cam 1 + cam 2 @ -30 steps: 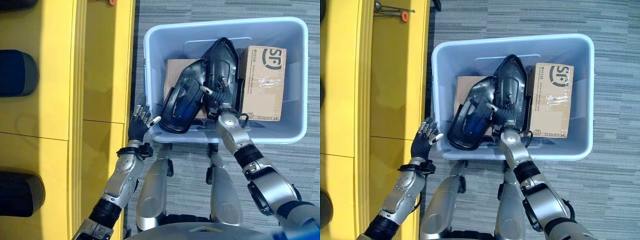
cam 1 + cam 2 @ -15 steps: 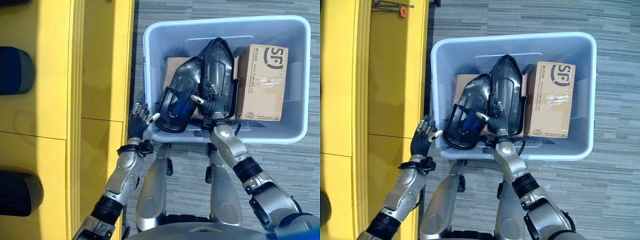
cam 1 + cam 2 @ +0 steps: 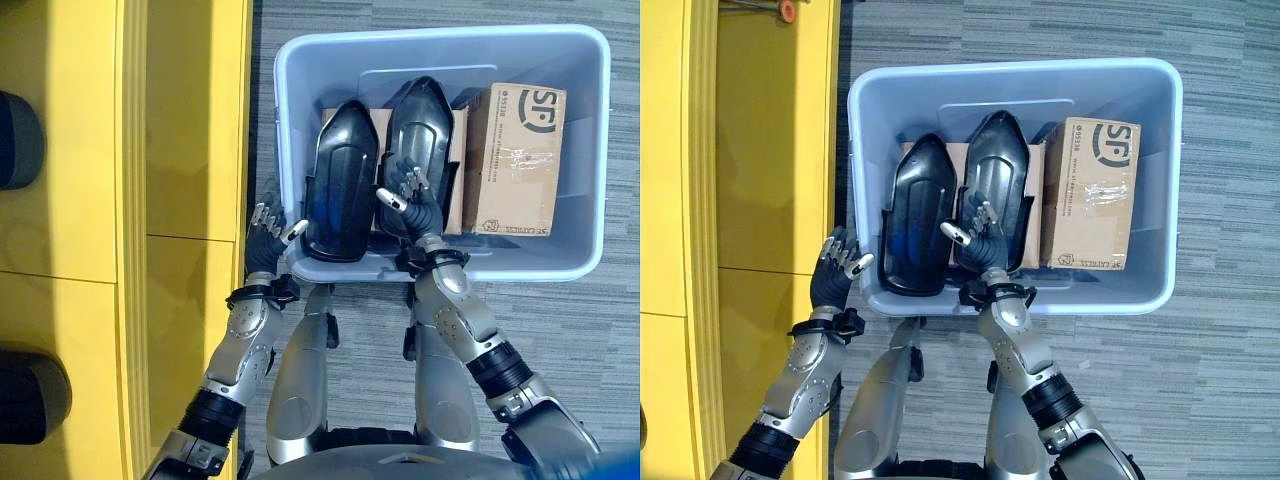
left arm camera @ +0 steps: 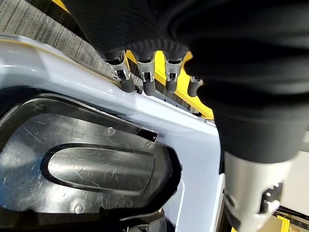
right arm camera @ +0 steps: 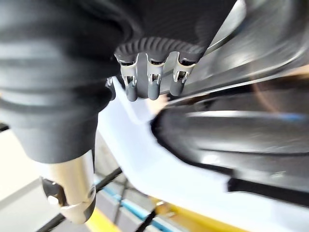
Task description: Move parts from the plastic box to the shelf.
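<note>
Black parts, two of them, stand side by side in the plastic box [image 3: 290, 150], both long moulded shells: the left part [image 3: 338, 196] leans on the box's near-left wall, and the right part [image 3: 425, 135] lies just beside it over a flat brown carton [image 3: 458, 170]. In the left eye view the right hand [image 3: 412, 196] hovers over the near end of the right part with fingers spread and holding nothing, while the left hand [image 3: 266, 228] sits outside the box's near-left corner, fingers relaxed and empty, next to the yellow shelf [image 3: 190, 150]. A second, taller cardboard box [image 3: 512, 160] fills the box's right side, so two cartons in all. The right eye view shows the same layout. In the left wrist view the left hand's straight fingers [image 4: 146, 84] rest along the box's rim above the left part [image 4: 87, 169]. The right wrist view shows its fingers [image 5: 152, 87] likewise extended, nothing gripped. To lift well, I would judge each hand should close on the near edge of one shell, raising it clear of the wall before swinging left.
</note>
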{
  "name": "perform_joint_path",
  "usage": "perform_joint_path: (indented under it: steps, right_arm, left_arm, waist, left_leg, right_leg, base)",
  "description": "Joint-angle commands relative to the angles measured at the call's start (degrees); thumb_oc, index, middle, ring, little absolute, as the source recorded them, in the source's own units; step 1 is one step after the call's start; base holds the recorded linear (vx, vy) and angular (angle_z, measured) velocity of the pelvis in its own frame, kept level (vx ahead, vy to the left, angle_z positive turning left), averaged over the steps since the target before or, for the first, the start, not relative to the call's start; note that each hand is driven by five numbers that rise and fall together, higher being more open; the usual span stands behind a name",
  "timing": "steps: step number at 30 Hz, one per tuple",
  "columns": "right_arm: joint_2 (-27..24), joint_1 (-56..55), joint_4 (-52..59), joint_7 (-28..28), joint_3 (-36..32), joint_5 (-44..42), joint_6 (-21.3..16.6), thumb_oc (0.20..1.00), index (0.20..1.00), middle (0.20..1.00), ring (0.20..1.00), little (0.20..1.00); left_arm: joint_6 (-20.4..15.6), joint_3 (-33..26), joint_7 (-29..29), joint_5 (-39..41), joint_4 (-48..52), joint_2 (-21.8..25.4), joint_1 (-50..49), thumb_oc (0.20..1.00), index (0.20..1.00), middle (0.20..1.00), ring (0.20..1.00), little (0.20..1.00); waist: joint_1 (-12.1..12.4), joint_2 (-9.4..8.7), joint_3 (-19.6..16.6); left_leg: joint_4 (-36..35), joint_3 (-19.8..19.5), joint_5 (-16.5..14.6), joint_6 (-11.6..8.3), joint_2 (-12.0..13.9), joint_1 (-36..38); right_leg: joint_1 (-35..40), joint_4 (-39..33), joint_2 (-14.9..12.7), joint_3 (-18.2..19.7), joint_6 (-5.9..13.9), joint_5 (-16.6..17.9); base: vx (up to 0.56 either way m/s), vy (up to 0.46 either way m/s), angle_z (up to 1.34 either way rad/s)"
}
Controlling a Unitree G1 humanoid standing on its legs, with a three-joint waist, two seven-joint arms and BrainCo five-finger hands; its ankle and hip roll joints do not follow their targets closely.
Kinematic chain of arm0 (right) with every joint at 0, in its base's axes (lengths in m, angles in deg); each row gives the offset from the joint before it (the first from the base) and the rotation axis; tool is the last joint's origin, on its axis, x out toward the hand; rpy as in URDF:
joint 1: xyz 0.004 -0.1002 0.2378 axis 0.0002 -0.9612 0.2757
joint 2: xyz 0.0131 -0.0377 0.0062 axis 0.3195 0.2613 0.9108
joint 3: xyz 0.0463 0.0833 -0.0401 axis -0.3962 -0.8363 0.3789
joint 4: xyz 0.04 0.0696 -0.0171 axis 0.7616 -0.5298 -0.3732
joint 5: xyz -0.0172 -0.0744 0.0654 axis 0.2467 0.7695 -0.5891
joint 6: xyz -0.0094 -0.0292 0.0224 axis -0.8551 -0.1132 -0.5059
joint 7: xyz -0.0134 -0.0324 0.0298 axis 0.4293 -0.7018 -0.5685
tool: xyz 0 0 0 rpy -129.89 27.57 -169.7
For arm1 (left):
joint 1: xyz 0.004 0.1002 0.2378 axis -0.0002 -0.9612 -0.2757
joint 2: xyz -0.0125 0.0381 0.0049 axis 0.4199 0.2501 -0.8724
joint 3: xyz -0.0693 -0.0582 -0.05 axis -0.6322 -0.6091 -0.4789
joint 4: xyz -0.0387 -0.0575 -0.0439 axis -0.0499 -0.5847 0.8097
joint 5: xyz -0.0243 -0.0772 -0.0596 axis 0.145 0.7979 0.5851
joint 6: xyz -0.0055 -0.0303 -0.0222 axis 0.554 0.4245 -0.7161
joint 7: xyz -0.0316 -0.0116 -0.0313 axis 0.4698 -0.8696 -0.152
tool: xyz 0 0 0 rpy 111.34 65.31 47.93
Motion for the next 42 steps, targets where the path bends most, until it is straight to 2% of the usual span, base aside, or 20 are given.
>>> perform_joint_path:
  steps: [1, 9, 16, 21, 31, 42]
  right_arm:
    - [1.8, 0.2, 5.4, 1.4, -1.8, -0.7, -4.4, 1.0, 1.0, 1.0, 1.0, 1.0]
    - [0.5, -1.7, 13.8, 2.0, -3.9, -0.3, -7.0, 1.0, 1.0, 1.0, 1.0, 1.0]
    - [-0.3, -3.1, 16.5, 2.7, -4.3, -0.7, -7.5, 1.0, 1.0, 1.0, 1.0, 1.0]
    - [-1.6, -4.2, 19.1, 0.3, -7.1, 3.4, -8.6, 1.0, 1.0, 1.0, 1.0, 1.0]
    - [-1.6, -6.9, 16.5, -1.1, -8.5, 3.4, -8.1, 1.0, 1.0, 1.0, 1.0, 1.0]
    - [-2.0, -10.2, 13.7, -4.0, -11.7, 7.6, -6.9, 1.0, 1.0, 1.0, 1.0, 1.0]
  left_arm:
    - [-1.9, -2.0, 0.3, -2.3, 5.9, 1.4, -1.7, 1.0, 1.0, 1.0, 1.0, 1.0]
    - [-2.1, -2.5, 0.5, -2.9, 7.4, 1.7, -2.6, 1.0, 1.0, 1.0, 1.0, 1.0]
    - [-2.1, -2.9, 0.4, -3.2, 8.1, 2.0, -3.1, 1.0, 1.0, 1.0, 1.0, 1.0]
    - [-2.6, -3.4, 0.6, -3.3, 8.5, 2.4, -3.7, 1.0, 1.0, 1.0, 1.0, 1.0]
    - [-2.7, -3.1, 0.6, -3.6, 8.4, 2.6, -3.9, 1.0, 1.0, 1.0, 1.0, 1.0]
    - [-3.0, -3.8, 0.9, -4.0, 8.1, 2.4, -4.4, 1.0, 1.0, 1.0, 1.0, 1.0]
  waist:
    - [0.7, -2.28, -1.5]
    - [0.0, -2.75, -1.6]
    - [-0.5, -3.15, -1.8]
    - [-1.0, -3.27, -1.9]
    - [-1.5, -3.56, -1.7]
    - [-2.0, -3.71, -1.3]
  left_leg:
    - [2.7, -1.4, -3.2, -3.46, 2.8, 0.9]
    - [2.6, -0.9, -3.3, -3.38, 3.0, 1.1]
    - [2.6, -0.8, -3.4, -3.38, 3.0, 1.2]
    - [2.5, -0.5, -3.5, -3.34, 3.0, 1.4]
    - [2.8, -0.4, -3.7, -3.34, 3.1, 1.0]
    - [3.3, -0.6, -3.8, -3.32, 3.1, 0.3]
  right_leg:
    - [-2.8, 3.6, -3.5, -0.9, 2.06, 0.6]
    - [-3.1, 3.9, -3.4, -0.6, 2.11, 0.4]
    - [-3.1, 3.9, -3.3, -0.5, 2.15, 0.4]
    - [-3.3, 4.0, -3.2, -0.4, 2.26, 0.5]
    - [-3.6, 4.1, -3.1, -0.4, 2.2, 0.5]
    - [-4.2, 4.4, -3.0, -0.5, 2.1, 0.4]
  base:
    - [0.0, 0.0, 0.0]
    - [0.0, 0.0, 0.0]
    - [0.0, -0.001, -0.03]
    - [0.0, 0.0, 0.0]
    - [0.0, 0.0, -0.01]
    - [0.0, 0.0, 0.0]
